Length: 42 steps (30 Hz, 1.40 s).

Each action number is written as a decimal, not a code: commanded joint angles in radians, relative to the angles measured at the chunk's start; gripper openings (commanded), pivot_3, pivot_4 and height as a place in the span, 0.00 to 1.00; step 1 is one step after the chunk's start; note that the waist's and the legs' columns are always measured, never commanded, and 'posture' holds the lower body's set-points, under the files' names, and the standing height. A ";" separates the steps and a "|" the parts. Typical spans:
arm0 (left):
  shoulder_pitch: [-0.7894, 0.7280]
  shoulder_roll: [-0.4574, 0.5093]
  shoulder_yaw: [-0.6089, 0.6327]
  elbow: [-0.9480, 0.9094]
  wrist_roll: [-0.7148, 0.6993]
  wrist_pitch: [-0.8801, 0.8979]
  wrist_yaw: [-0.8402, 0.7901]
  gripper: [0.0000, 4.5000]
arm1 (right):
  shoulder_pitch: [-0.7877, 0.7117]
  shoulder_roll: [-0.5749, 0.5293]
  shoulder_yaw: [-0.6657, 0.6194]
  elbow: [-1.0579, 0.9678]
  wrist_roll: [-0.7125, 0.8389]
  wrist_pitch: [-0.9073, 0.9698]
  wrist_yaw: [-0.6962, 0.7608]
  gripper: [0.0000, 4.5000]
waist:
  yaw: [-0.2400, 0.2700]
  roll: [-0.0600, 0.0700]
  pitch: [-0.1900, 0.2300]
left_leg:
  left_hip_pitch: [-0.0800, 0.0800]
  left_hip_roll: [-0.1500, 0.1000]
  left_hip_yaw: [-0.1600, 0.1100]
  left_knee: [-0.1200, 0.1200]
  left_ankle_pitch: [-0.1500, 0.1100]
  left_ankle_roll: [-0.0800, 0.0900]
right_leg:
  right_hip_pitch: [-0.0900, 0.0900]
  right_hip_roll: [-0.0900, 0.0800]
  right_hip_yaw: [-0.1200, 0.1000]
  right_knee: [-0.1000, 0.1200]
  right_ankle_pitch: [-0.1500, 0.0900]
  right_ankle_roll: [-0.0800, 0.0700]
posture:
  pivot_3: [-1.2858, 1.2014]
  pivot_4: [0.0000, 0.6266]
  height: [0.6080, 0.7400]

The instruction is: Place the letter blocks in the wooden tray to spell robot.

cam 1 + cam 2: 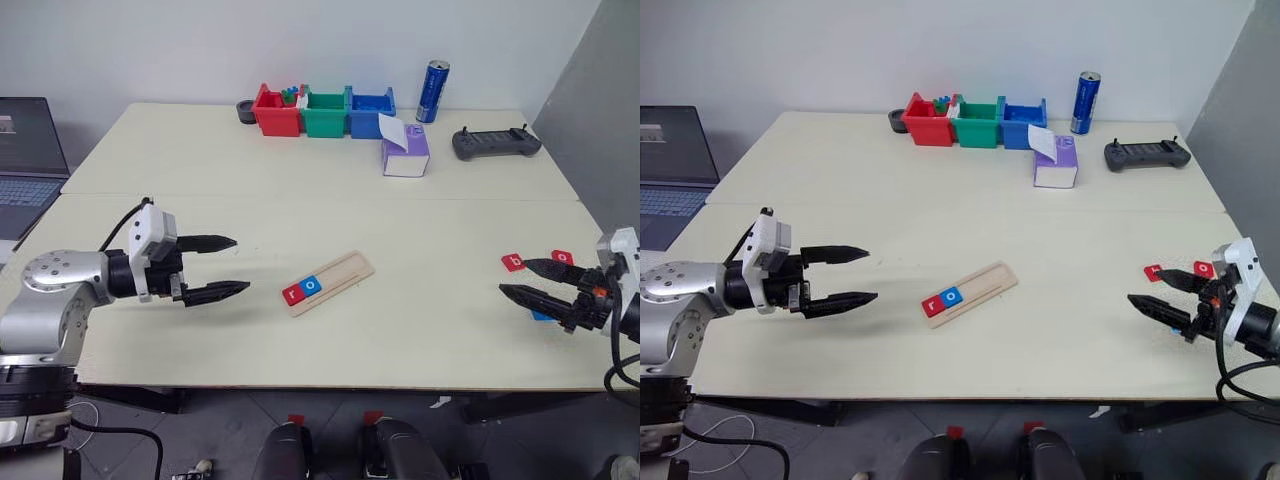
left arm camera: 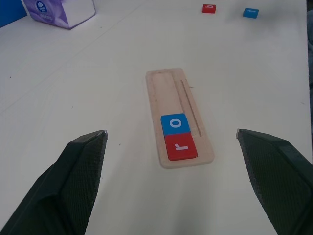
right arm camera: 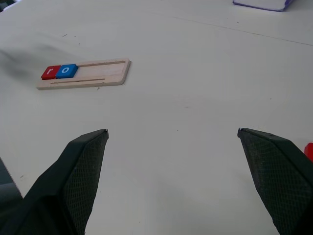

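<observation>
The wooden tray lies slanted at mid-table. A red "r" block and a blue "o" block sit side by side at its near-left end. Left of the tray, my left gripper hovers open, holding nothing and pointing toward it. Near the table's right edge my right gripper is open and empty too. Beside its fingers lie a red "b" block and a red "o" block. A blue block is partly hidden under that gripper.
Red, green and blue bins line the far edge, with a blue can next to them. A purple tissue box and a black controller sit at back right. A laptop stands off to the left.
</observation>
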 commanded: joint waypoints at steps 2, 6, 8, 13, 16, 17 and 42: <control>0.004 0.041 0.025 -0.022 -0.030 0.026 -0.035 0.99 | 0.003 -0.026 -0.065 0.011 0.007 -0.021 0.028 1.00 | 0.000 0.000 0.000 | 0.000 0.000 -0.001 0.000 0.000 0.000 | 0.000 0.000 -0.001 0.000 0.000 0.000 | 0.52 0.24 1.00; 0.024 0.046 0.015 -0.035 -0.033 0.037 -0.047 0.99 | 0.006 -0.027 -0.064 0.013 0.006 -0.024 0.036 1.00 | 0.000 0.000 0.000 | 0.000 0.000 -0.001 0.000 0.000 0.000 | 0.000 0.000 -0.002 0.000 0.000 0.000 | 0.52 0.24 1.00; 0.053 0.026 -0.006 -0.059 -0.016 0.023 -0.040 0.99 | -0.003 -0.018 -0.045 0.008 0.006 -0.024 0.032 1.00 | -0.001 0.000 0.000 | 0.000 0.000 -0.001 0.000 0.000 0.000 | 0.000 0.000 -0.002 0.000 0.000 0.000 | 0.52 0.24 1.00; 0.103 -0.080 -0.081 -0.082 0.107 -0.111 0.082 0.99 | -0.034 0.009 0.015 -0.044 0.027 -0.009 0.020 1.00 | 0.002 0.000 0.000 | 0.000 0.000 -0.002 0.000 0.000 0.000 | 0.001 0.000 -0.002 0.000 0.000 0.000 | 0.52 0.24 1.00; 0.140 -0.144 -0.097 -0.109 0.116 -0.141 0.131 0.99 | -0.053 0.036 0.064 -0.113 0.047 0.012 -0.004 1.00 | 0.000 0.000 0.000 | 0.000 0.000 -0.002 0.000 0.000 0.000 | 0.001 0.000 -0.002 0.000 0.000 0.000 | 0.52 0.24 1.00; 0.143 -0.170 -0.101 -0.111 0.115 -0.141 0.154 0.99 | -0.067 0.052 0.083 -0.134 0.057 0.021 -0.019 1.00 | 0.000 0.000 0.000 | 0.000 0.000 -0.002 0.000 0.000 0.000 | 0.001 0.000 -0.002 0.000 0.000 0.000 | 0.52 0.24 1.00; -0.006 -0.346 -0.282 0.243 0.280 -0.309 0.184 0.99 | -0.200 0.146 0.286 -0.161 0.033 -0.005 -0.091 1.00 | 0.002 -0.001 -0.001 | -0.001 0.000 -0.003 0.001 0.000 0.000 | 0.002 0.000 -0.004 0.000 0.000 0.000 | 0.52 0.24 1.00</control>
